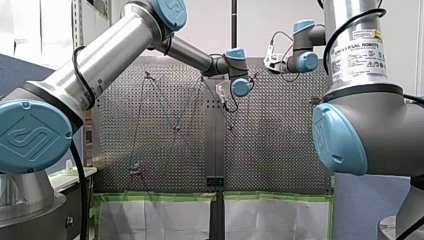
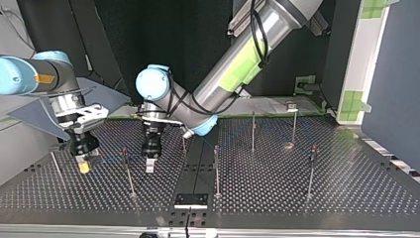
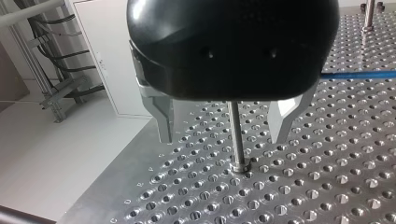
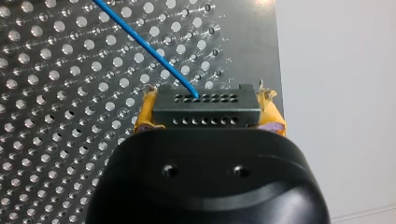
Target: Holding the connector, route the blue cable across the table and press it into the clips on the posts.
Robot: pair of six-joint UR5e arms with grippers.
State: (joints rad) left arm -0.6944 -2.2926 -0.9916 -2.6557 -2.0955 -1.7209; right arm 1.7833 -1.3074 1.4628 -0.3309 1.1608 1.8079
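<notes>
Connector (image 4: 205, 108) sits clamped in right jaws, yellow pads (image 4: 144, 116) either side, at 9 o'clock of tabletop (image 2: 297, 198) in top view. Blue cable (image 4: 140, 44) leaves its face: thin, light, limp; best steered by the rigid connector. Left jaws wide open, empty, straddling a post (image 3: 237, 135).

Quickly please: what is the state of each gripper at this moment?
Left gripper: open, holding nothing.
Right gripper: closed on the connector of the blue cable.

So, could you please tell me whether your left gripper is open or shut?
Open: my left gripper's fingers stand apart; a post shows between them.
</notes>
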